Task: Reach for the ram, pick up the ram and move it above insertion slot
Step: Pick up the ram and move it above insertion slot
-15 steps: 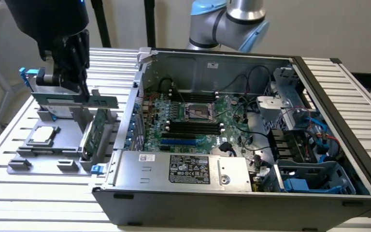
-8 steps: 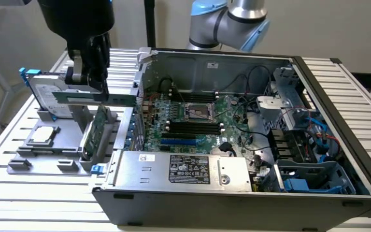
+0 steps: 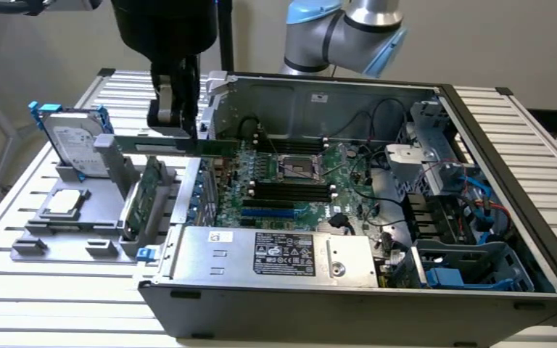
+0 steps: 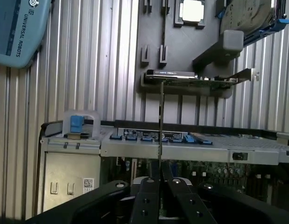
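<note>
your gripper hangs over the edge of the open computer case on the exterior view's left, between the grey parts holder and the motherboard. its fingers are drawn in narrow and clamp the ram, a long thin green stick held level, pinched near its middle with both ends sticking out past the fingers. in the wrist view you see the ram edge-on as a thin line running straight out from between the two black fingers, which press on its flat faces.

the stick is lifted clear of the holder; you can see it in the air above the wider green card that stands upright in the holder. one end of the ram reaches over the case wall toward the motherboard, the other end points out over the holder.

the insertion slot lies among the parallel black memory sockets in the middle of the motherboard, just below the square metal cpu socket as the exterior view shows it. the ram is not above it: it sits off toward the exterior view's left, near the case edge and apart from the sockets.

beside the holder's card you have the silver hard drive with blue rails standing upright, and a small cpu chip lying flat on the holder. the power supply sits along the near side of the case.
</note>
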You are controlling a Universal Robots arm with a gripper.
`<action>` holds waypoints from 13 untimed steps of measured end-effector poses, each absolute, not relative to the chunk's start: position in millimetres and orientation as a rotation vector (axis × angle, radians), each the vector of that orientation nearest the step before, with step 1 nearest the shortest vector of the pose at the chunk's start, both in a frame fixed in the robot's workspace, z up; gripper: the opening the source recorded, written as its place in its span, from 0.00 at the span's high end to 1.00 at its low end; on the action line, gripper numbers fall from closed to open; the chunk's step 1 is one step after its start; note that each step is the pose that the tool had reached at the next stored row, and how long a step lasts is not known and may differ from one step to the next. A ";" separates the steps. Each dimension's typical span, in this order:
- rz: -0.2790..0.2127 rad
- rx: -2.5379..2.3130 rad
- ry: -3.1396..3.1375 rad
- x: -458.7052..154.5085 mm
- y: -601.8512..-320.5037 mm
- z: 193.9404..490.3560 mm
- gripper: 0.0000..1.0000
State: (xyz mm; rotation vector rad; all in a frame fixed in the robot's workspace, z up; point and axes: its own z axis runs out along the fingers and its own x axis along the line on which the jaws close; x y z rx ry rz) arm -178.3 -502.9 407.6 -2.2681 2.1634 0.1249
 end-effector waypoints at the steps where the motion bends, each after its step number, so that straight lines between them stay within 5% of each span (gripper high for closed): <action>1: 0.127 -2.267 2.162 -173.9 -502.7 407.6 0.87; 13: 0.136 -2.263 2.158 -120.6 -493.8 406.5 0.87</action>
